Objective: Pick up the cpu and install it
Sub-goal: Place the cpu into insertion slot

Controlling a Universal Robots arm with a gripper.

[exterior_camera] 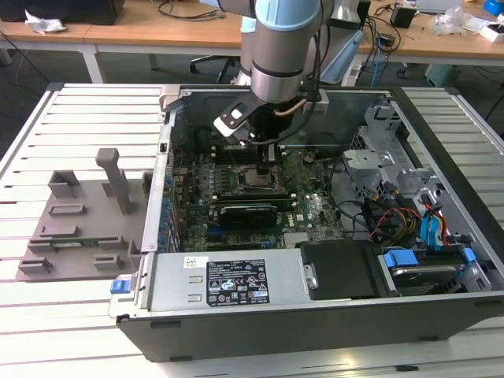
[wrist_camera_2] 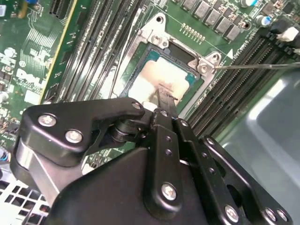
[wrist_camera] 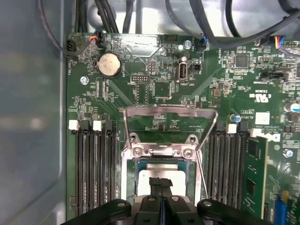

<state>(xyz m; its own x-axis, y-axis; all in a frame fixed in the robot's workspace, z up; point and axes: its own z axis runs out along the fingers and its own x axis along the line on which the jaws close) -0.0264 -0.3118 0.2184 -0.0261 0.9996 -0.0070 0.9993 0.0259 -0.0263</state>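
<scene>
The small flat square cpu with its silvery-grey metal top and green rim (wrist_camera: pixel 161 169) lies flat inside the dark square socket (wrist_camera: pixel 137 187) on the green motherboard (wrist_camera: pixel 154 89), within the open grey computer case (exterior_camera: pixel 315 331) that rests on the white slatted surface (exterior_camera: pixel 79 118). In both wrist views its edges sit square to the socket walls, so by my judgement the carrying and placing are done.

The black two-fingered end effector (wrist_camera: pixel 161 182) hangs straight over the chip. Its thin fingers are pressed together with only a seam between them and nothing held. Their tips are at the middle of the cpu's top. Whether they touch the metal or hover just above it, I cannot tell.

The bright metal retaining bracket (wrist_camera: pixel 168 112) stands tilted up from its hinge screws, open over the board and not over the chip. In the second wrist view the thin wire lever (wrist_camera_2: pixel 258 65) runs off to one side of the socket, apparently unlatched. So the chip appears seated but not clamped: the locking part of the installation is not yet done. Black memory slots (wrist_camera: pixel 93 164) flank the socket on both sides.
</scene>
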